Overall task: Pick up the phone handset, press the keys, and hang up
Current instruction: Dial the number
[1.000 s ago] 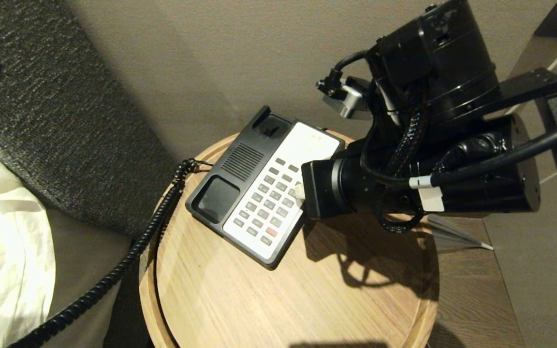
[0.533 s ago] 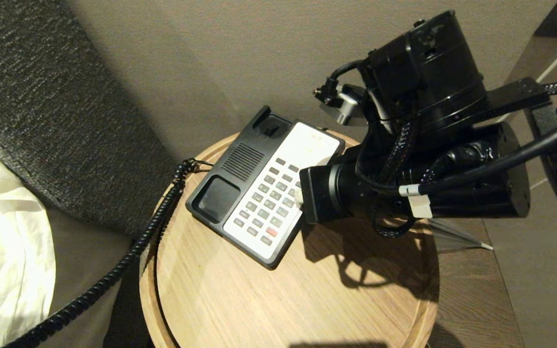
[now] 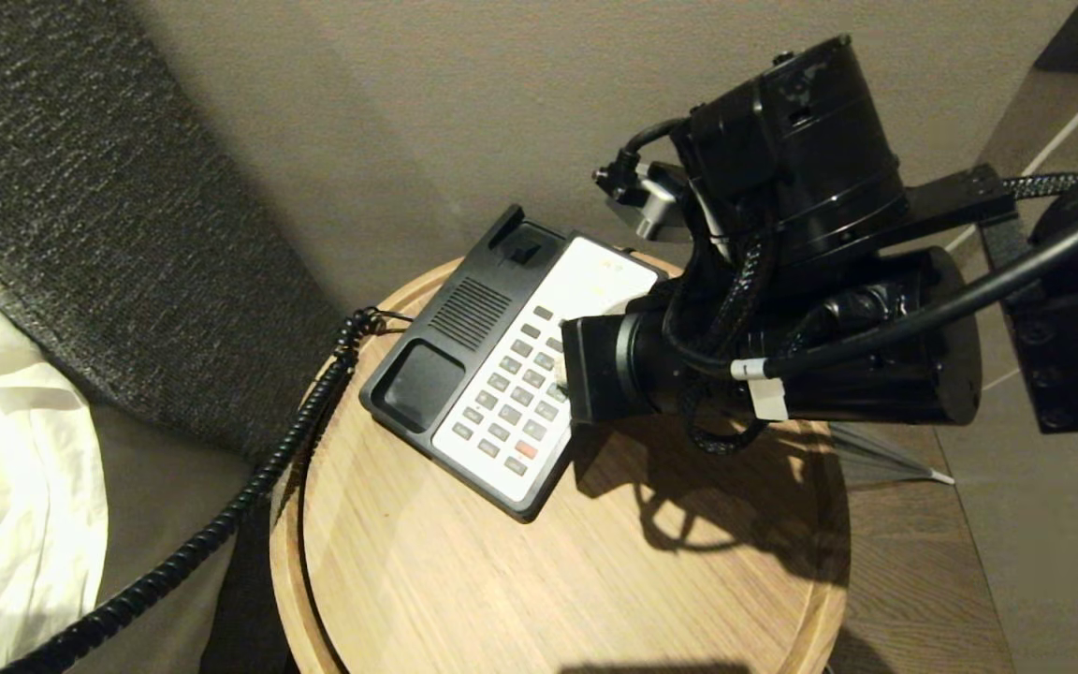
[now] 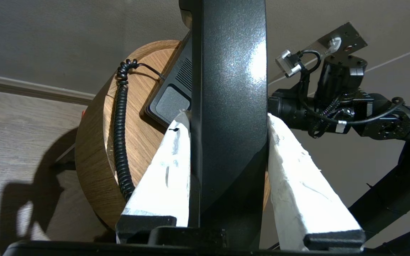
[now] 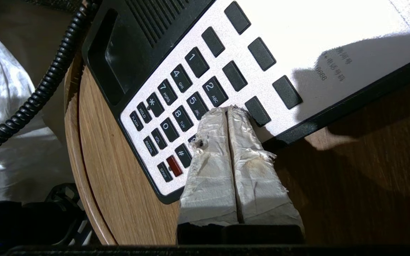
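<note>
Phone handset [image 4: 228, 106], one, glossy black, clamped between the two white-wrapped fingers [image 4: 164, 167] of the left gripper [image 4: 228, 121], held clear of its cradle to the left of the one round wooden table [image 3: 520, 580]. One coiled cord [image 3: 249, 487] trails off the table's left edge. Right gripper [image 5: 229, 111], fingers pressed together and empty, tips over the keys [image 5: 187, 96] beside the "2", on the single phone base [image 3: 464, 328].

A hotel-like bedroom: round wooden bedside table [image 3: 595, 599], white bedding [image 3: 6, 487], padded headboard [image 3: 109, 243], desk phone [image 3: 502, 374].
</note>
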